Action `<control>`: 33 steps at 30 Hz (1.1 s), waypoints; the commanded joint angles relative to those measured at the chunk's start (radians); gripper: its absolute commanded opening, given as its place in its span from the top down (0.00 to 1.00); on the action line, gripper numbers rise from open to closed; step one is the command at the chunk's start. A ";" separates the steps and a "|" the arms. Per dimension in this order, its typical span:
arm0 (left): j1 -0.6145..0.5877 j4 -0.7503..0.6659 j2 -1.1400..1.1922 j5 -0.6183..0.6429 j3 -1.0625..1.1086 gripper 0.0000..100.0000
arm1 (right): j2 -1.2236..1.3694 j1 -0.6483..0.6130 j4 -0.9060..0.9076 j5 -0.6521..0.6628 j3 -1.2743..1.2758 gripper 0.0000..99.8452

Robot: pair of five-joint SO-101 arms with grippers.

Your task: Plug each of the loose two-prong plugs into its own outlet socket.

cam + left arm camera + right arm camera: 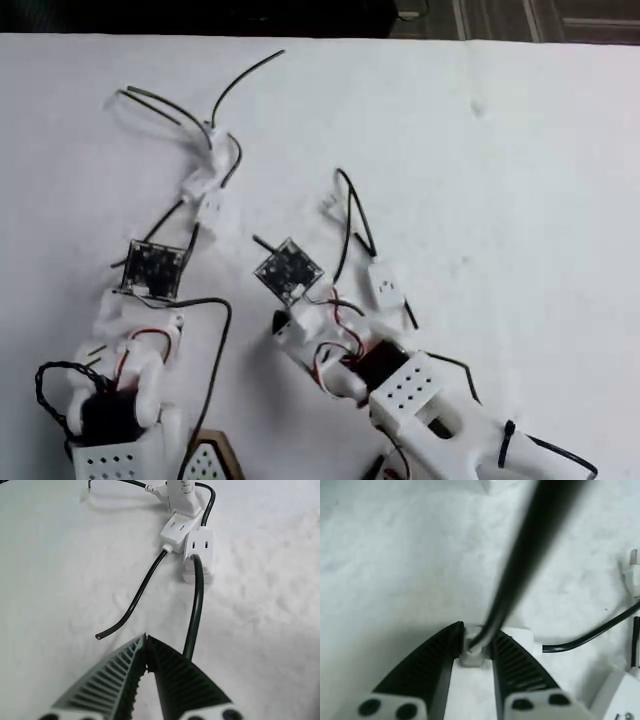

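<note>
No readable text, label, number or sign on any surface.

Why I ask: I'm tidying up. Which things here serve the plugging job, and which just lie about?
Job: outlet sockets, loose plug, white connector in the right gripper, black cords.
Lying about: brown-rimmed perforated piece at the table's near edge.

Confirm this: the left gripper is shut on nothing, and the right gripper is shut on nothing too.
One part is wrong. The right gripper is not empty: the right wrist view shows it clamped on the white cord end of a black cord. The left gripper is shut on nothing, as you said.
</note>
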 commanded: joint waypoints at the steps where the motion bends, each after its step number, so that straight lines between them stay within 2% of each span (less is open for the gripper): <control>1: -0.010 -0.023 -0.010 -0.009 0.002 0.98 | 0.008 0.015 -0.022 0.009 -0.052 0.98; 23: -0.010 -0.023 -0.010 -0.011 0.003 0.98 | 0.015 0.012 -0.091 0.005 0.095 0.98; 33: -0.010 -0.023 -0.010 -0.011 0.003 0.98 | 0.262 -0.010 -0.094 0.005 0.002 0.98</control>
